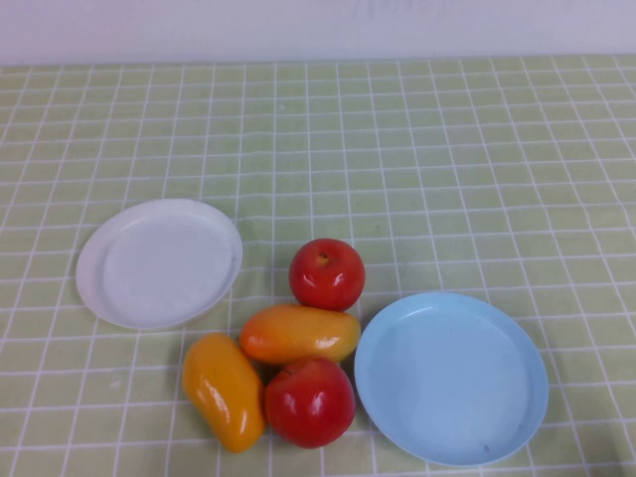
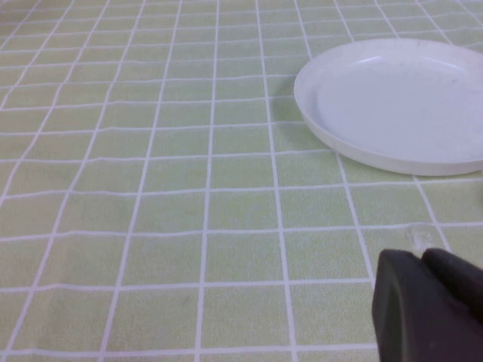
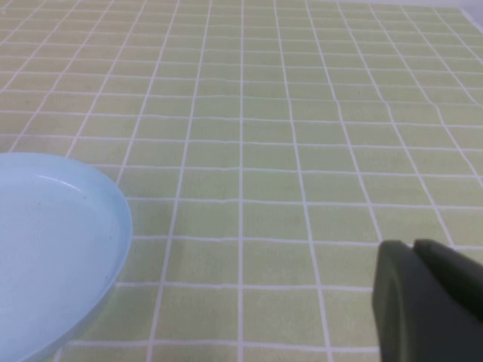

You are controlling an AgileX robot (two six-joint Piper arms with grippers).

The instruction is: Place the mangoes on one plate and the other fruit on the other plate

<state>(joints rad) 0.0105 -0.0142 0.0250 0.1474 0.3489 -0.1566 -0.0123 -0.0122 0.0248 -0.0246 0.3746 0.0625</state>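
Overhead, four fruits are seen bunched together on the green checked tablecloth (image 1: 417, 149) between the plates: one mango (image 1: 299, 333) lies crosswise, touching the second mango (image 1: 224, 390) and the near red fruit (image 1: 309, 401), while the far red fruit (image 1: 327, 273) sits just behind. Both the white plate (image 1: 99, 288) on the left and the light blue plate (image 1: 527, 397) on the right are bare. Neither arm is seen. At the left wrist, the white plate (image 2: 317, 113) is seen, with the left gripper (image 2: 426, 305) a dark corner. At the right wrist, the blue plate (image 3: 117, 241) edges in beside the right gripper (image 3: 426, 302). Both grippers are shut.
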